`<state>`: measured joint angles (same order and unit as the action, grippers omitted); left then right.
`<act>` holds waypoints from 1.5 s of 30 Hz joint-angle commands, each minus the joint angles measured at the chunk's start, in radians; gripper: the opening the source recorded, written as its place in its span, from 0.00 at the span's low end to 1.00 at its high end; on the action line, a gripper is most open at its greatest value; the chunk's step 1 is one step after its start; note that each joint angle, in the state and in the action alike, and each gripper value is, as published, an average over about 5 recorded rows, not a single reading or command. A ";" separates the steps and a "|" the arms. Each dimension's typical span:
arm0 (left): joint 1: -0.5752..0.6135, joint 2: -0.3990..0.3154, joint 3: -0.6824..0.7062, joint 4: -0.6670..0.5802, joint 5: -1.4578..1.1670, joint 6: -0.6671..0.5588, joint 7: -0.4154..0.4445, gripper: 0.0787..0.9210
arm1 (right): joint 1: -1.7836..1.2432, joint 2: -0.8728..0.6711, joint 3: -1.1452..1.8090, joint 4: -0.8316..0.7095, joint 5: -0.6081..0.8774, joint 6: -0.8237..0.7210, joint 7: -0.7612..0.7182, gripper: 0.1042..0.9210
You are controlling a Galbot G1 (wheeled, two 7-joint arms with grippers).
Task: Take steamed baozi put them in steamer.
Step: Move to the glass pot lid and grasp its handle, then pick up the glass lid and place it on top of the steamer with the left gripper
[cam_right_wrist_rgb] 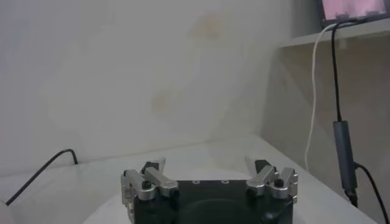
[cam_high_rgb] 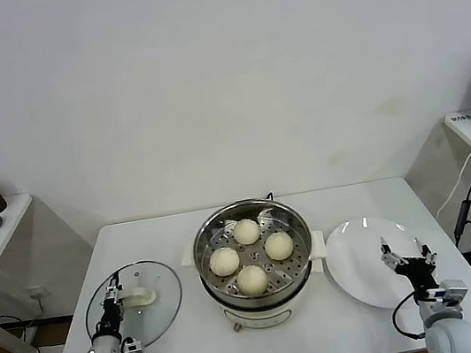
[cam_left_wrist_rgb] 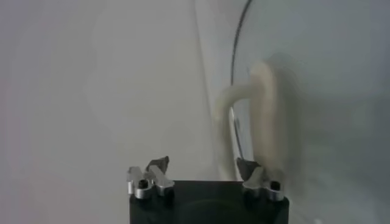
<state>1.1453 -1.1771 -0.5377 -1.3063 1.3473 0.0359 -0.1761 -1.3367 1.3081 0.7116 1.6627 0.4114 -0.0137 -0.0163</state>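
Desk (cam_high_rgb: 164,233): white, carries everything listed; the steamer serves as landmark.

Steamer (cam_high_rgb: 203,242): round steel basket with perforated floor, seated in a cream pot base, at the desk's middle.

Baozi (cam_high_rgb: 246,231): four cream-white buns, all inside the steamer, in a diamond layout: one at the far side, one at the near side (cam_high_rgb: 252,279), one toward the robot's left (cam_high_rgb: 225,261), one toward its right (cam_high_rgb: 279,245). Neighbours sit close, whether touching cannot be told.

Lid (cam_high_rgb: 162,309): round glass with a white handle (cam_high_rgb: 141,295), lying flat on the desk left of the steamer, just beside the pot base.

Plate (cam_high_rgb: 356,256): flat, white, on the desk right of the steamer, near the pot base.

Left end effector (cam_high_rgb: 111,305): over the lid, left of the steamer, at the handle. In the left wrist view its fingers (cam_left_wrist_rgb: 255,173) stand partly apart with the white handle (cam_left_wrist_rgb: 259,109) just ahead of them, nearer one finger; no grip on it can be seen.

Right end effector (cam_high_rgb: 408,257): over the near right part of the plate, right of the steamer. Fingers (cam_right_wrist_rgb: 263,173) spread wide, nothing between them.

Cable (cam_high_rgb: 467,184): hangs from a side shelf, far right of the steamer.
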 commanded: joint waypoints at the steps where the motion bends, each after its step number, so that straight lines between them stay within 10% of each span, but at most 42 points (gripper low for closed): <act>1: -0.002 0.000 -0.003 -0.003 -0.010 0.010 0.014 0.49 | -0.001 0.000 -0.001 0.002 -0.002 -0.001 -0.001 0.88; 13: 0.089 0.003 0.012 -0.200 -0.047 0.141 0.000 0.12 | -0.008 -0.001 0.001 0.017 -0.003 -0.002 -0.003 0.88; 24: 0.110 -0.070 0.052 -0.466 0.020 0.540 0.199 0.11 | -0.013 -0.004 -0.002 0.042 -0.004 -0.011 -0.005 0.88; 45: 0.079 -0.195 0.103 -0.695 0.054 0.654 0.426 0.11 | -0.037 -0.005 0.013 0.072 -0.005 -0.009 -0.007 0.88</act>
<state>1.2358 -1.3167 -0.4827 -1.8961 1.3708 0.6207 0.1555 -1.3711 1.3032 0.7227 1.7318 0.4064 -0.0246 -0.0230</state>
